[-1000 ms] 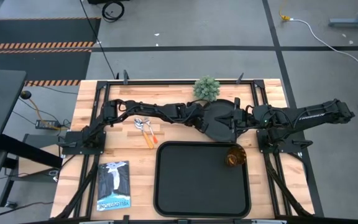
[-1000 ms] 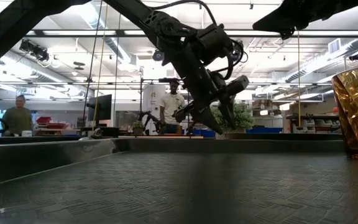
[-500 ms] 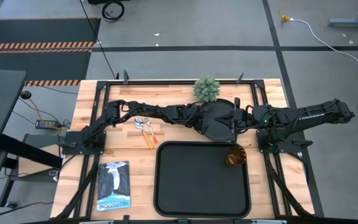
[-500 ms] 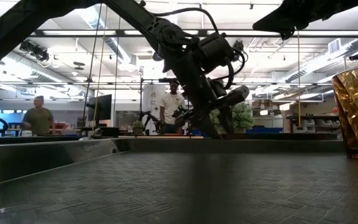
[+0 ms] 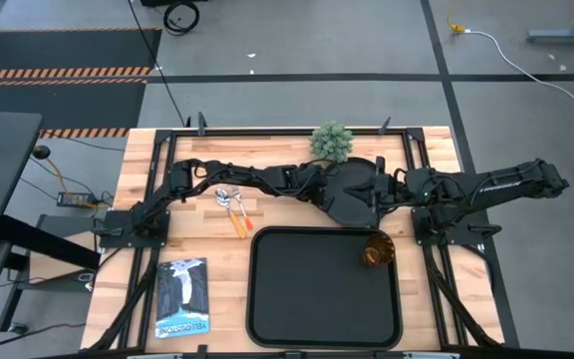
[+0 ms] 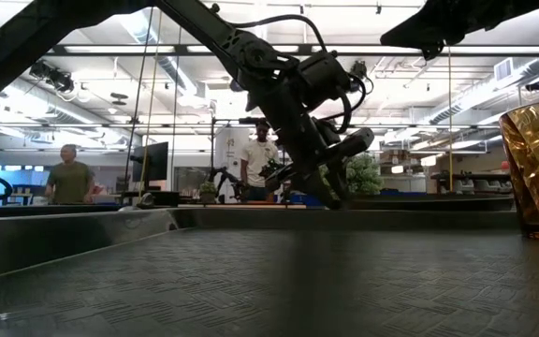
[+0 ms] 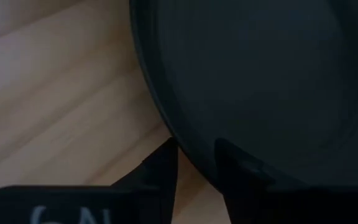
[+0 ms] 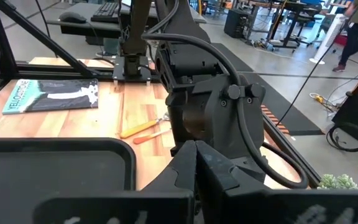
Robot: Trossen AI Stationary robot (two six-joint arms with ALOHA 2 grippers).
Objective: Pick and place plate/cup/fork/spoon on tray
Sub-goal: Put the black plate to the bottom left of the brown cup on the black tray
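Left wrist view showed the left gripper [image 7: 194, 165] astride the rim of the round matte black plate [image 7: 260, 81], one finger [image 7: 160, 171] outside on the wood, one inside, not yet clamped. The plate lay just behind the large black rectangular tray [image 5: 267, 299] (amber cup [image 5: 376, 250] already aboard). Squeezing firmly before any lift seemed advisable, as a thin rim could slip; the right gripper [image 8: 194, 163], pressed closed, waited nearby.

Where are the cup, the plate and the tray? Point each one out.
cup [image 5: 374, 250]: high view, on its amber body, at the tray's right edge.
plate [image 5: 355, 196]: high view, on its flat black middle, beyond the tray.
tray [image 5: 312, 289]: high view, on its bare black floor.
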